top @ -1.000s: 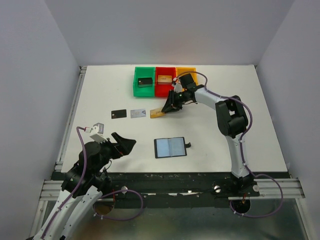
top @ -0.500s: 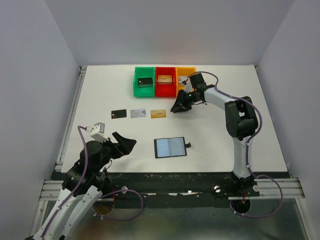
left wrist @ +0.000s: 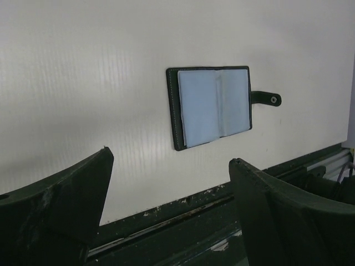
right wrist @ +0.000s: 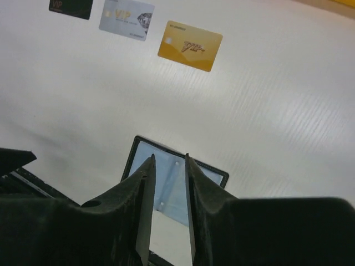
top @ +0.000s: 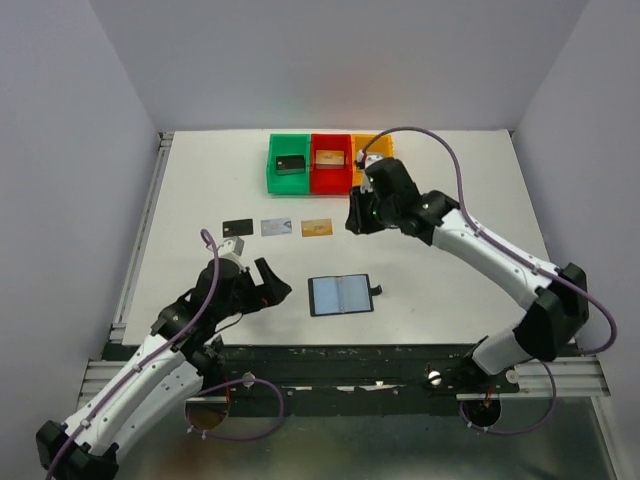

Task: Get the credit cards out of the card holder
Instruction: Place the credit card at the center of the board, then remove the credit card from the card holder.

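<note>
With the left gripper spread wide and empty at the near left and the right gripper narrowed on nothing farther off, the card holder lies open near the front edge, three credit cards lie in a row beyond it, and whether another card sits inside cannot be told.

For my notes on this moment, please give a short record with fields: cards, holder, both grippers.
cards out: black card, silver card, gold card, flat in one row
holder: open, flat, nearer the arms than the row
left gripper: open, empty, left of holder, apart
right gripper: slightly open, empty, right of gold card
</note>
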`<state>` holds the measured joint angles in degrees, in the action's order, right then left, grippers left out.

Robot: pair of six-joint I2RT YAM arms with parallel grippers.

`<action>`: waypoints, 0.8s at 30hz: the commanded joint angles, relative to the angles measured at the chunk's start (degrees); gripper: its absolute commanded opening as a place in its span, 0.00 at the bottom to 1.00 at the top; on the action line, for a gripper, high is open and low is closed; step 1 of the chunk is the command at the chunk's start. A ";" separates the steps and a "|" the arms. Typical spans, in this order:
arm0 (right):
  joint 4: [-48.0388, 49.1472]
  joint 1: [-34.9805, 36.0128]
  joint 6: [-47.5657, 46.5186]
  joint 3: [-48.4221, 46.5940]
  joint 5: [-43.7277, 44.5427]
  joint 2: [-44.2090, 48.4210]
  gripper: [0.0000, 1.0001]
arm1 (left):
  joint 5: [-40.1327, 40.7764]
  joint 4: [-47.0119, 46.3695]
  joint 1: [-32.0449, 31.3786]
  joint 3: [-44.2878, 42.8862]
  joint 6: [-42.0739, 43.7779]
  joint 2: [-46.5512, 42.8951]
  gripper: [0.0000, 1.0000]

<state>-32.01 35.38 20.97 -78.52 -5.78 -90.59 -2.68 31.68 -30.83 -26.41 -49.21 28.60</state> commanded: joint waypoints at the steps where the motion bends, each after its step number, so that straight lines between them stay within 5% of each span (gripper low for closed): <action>1: -7.46 6.90 -0.69 8.44 27.93 9.61 0.39 | 10.02 -4.70 -10.01 -2.06 -2.03 5.48 0.99; 4: -4.21 6.72 5.64 17.50 25.84 18.14 0.76 | 15.67 -5.40 -17.05 -4.86 -3.17 12.16 0.99; 5: -3.59 6.64 5.40 20.05 23.73 19.73 0.80 | 16.47 -6.10 -19.33 -5.66 -3.35 14.36 0.99; 12: 3.17 6.55 8.12 35.17 13.53 26.95 0.78 | 17.00 -11.10 -28.05 -12.08 -2.91 28.69 0.98; 18: 6.16 6.64 10.49 39.23 9.21 22.22 0.73 | 14.90 -20.68 -28.85 -7.43 -3.61 28.53 0.82; 24: 9.07 6.55 10.23 37.92 7.63 16.86 0.70 | 14.46 -20.78 -28.85 -6.20 -3.96 28.53 0.79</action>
<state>-27.05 41.67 30.39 -39.72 4.23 -70.52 11.84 14.09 -59.40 -33.41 -52.47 57.76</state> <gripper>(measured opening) 0.712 0.789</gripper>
